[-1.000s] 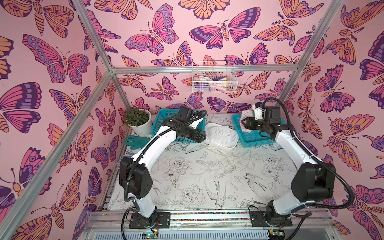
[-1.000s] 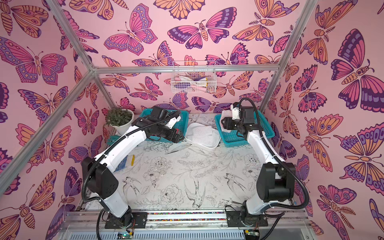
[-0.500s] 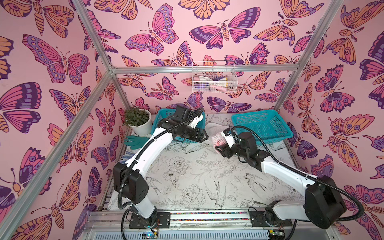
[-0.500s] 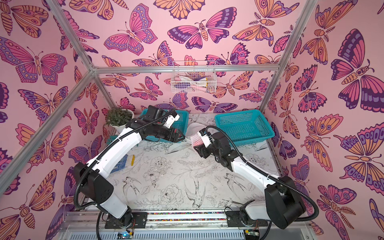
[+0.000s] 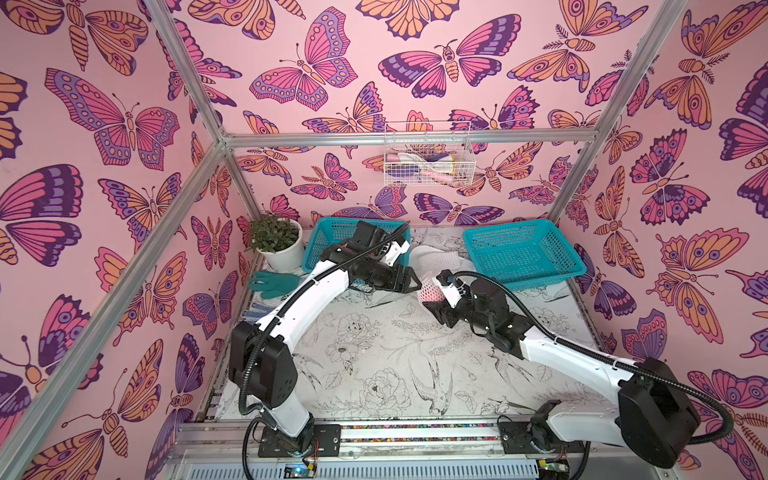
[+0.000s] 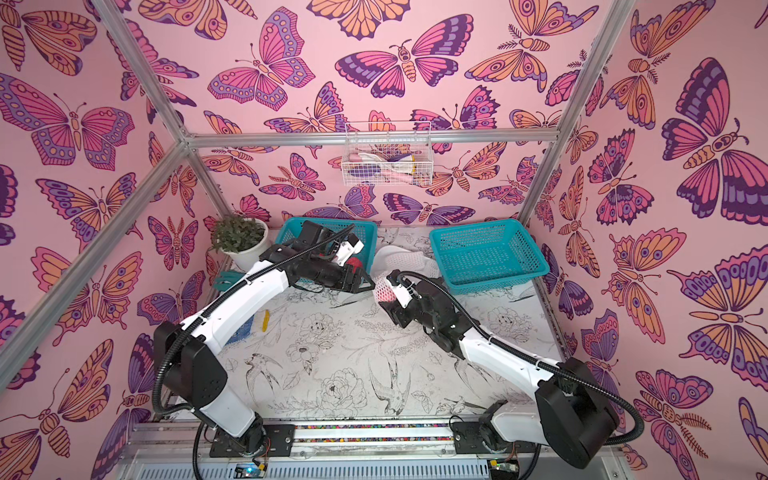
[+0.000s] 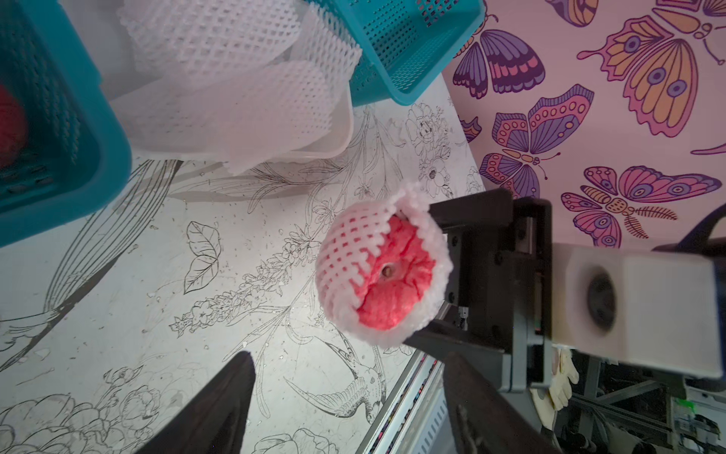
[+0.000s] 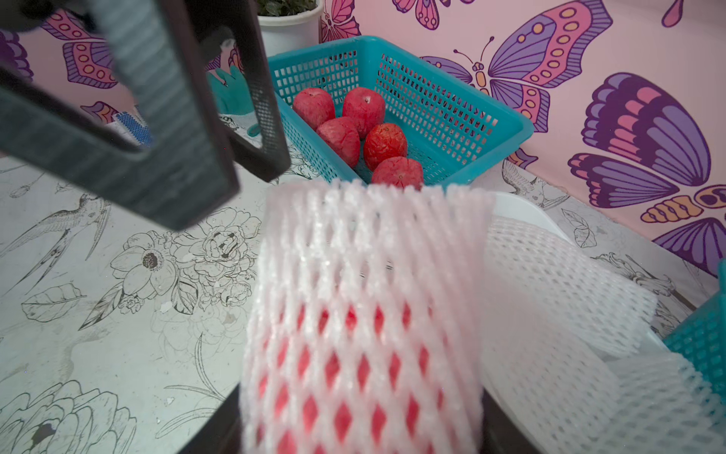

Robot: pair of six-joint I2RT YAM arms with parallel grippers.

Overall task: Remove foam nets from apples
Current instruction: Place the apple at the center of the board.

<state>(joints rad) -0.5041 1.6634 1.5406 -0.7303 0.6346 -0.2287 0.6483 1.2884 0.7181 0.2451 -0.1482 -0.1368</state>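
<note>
Left wrist view, centre right of the frame: the right fingers clamp an apple in its foam net, above the desk. The left fingers stand open and empty, just short. The net looks light, soft and stretchy; I'd pinch its frilly loose rim, not the firm fruit.

The printed table bears a plant pot, teal glove, white tub, left basket and right basket.
</note>
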